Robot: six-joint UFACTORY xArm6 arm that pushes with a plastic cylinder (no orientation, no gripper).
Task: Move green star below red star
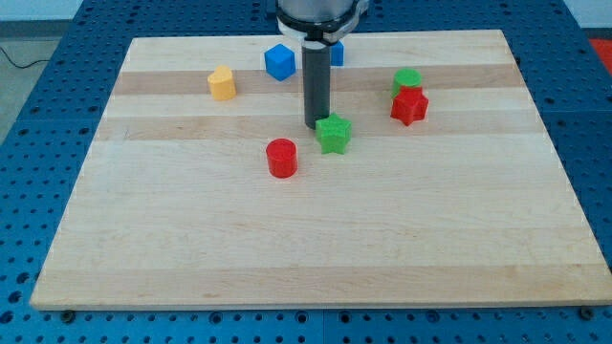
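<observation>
The green star (334,133) lies near the board's middle, to the left of and slightly below the red star (409,106). My tip (316,126) rests on the board right at the green star's upper left edge, touching or nearly touching it. The rod rises straight up from there to the arm at the view's top. A green cylinder (407,81) sits directly above the red star, touching it.
A red cylinder (282,158) stands left of and below the green star. A blue cube (279,62) and a second blue block (336,53), partly hidden behind the rod, are near the top. A yellow block (222,83) sits at upper left. The wooden board (306,258) lies on a blue perforated table.
</observation>
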